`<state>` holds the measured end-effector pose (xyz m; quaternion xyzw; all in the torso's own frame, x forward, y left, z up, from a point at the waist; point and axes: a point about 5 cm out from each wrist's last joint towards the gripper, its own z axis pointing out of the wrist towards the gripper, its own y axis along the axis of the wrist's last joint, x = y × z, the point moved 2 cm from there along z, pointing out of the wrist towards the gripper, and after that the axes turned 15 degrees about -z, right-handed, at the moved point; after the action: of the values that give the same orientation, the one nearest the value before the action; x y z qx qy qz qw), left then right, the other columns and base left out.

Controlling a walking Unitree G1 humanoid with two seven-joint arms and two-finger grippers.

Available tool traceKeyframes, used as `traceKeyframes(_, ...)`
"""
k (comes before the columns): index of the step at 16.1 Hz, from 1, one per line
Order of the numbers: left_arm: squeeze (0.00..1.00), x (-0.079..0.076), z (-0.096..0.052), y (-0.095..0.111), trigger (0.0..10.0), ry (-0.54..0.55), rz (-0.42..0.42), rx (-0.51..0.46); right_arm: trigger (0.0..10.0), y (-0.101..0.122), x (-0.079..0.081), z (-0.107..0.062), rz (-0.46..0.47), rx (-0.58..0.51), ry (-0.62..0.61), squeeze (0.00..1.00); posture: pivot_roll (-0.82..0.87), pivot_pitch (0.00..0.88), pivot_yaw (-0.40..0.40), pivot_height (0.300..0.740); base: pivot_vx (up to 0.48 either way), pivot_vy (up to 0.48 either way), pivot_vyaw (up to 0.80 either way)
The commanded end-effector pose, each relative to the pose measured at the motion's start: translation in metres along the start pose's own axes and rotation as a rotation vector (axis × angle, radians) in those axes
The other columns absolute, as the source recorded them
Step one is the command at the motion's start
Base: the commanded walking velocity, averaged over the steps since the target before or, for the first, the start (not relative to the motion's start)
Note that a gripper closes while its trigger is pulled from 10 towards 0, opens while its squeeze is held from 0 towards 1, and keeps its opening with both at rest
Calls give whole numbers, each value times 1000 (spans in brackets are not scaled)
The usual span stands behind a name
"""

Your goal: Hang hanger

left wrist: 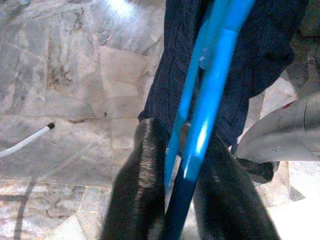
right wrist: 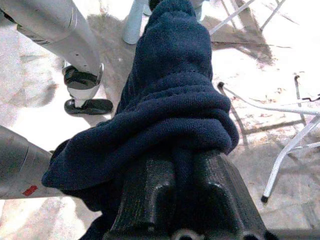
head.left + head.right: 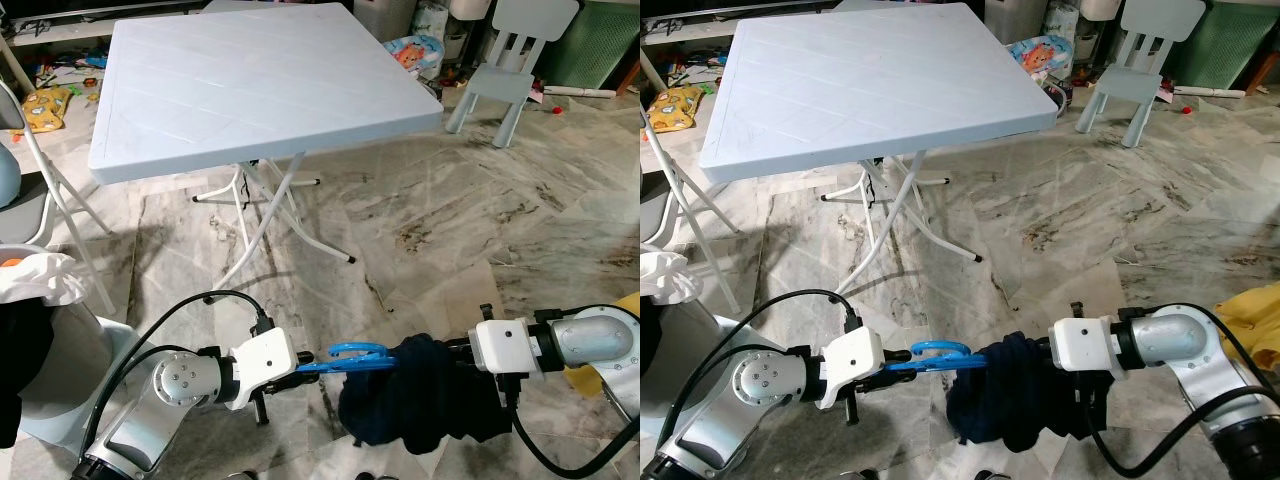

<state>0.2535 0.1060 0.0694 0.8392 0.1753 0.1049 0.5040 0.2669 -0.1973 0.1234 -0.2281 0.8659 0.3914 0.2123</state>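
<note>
Low in the frame, just right of centre, we hold a blue plastic hanger (image 3: pixel 345 357) level between our two arms, with a dark navy knitted garment (image 3: pixel 420 400) bunched over its right end and sagging toward the marbled tile floor (image 3: pixel 480 220). Our left gripper (image 1: pixel 172 165) comes in from the lower left, and its two black fingers (image 1: pixel 140 185) are pinched tight on the hanger's blue bar. Our right gripper (image 2: pixel 185 172) reaches in from the lower right edge, its fingers closed narrow with a fold of the navy garment caught between them; the knit is heaped over the fingertips. Filling the upper half of the frame stands a white square folding table (image 3: pixel 260 90) on thin white legs. A pale blue child's chair (image 3: pixel 505 70) sits in the upper right corner. At the left edge a folding chair (image 3: pixel 40 190) leans in, and below it a white cloth (image 3: pixel 40 275) lies bunched.
</note>
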Motion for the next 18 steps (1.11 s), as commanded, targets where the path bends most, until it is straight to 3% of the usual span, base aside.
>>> traceKeyframes(1, 0, 0, 2, 0, 0, 4, 0, -4, 10000, 4, -3, -5, -28, -11, 1, 0, -13, 145, -41, 740, 0, 0, 0)
traceKeyframes(5, 0, -1, 4, 2, 0, 1, 4, -21, 10000, 5, -3, -2, -13, -16, 1, 0, -11, 143, -42, 740, 0, 0, 0)
traceKeyframes(6, 0, -1, 5, 2, 0, 5, 3, -28, 10000, 6, -3, 0, 2, -24, 2, 200, -10, 143, -44, 740, 0, 0, 0)
traceKeyframes(7, 0, -2, 5, 2, 0, 10, -3, -35, 10000, 5, -2, 1, 34, -33, 15, 1000, -9, 143, -47, 740, 0, 0, 0)
traceKeyframes(9, 0, -2, 7, -1, 0, 14, -29, -40, 10000, 0, -3, 1, 145, -10, 22, 1000, -6, 141, -52, 740, 0, 0, 0)
traceKeyframes(13, 0, 5, 6, -11, 0, 98, -113, -84, 10000, -13, -25, 4, 106, 74, -92, 1000, -3, 132, -66, 740, 0, 0, 0)
traceKeyframes(18, 0, 13, 7, -14, 0, 185, -181, -143, 10000, -14, -36, 12, 89, 100, -150, 1000, 5, 112, -71, 740, 0, 0, 0)
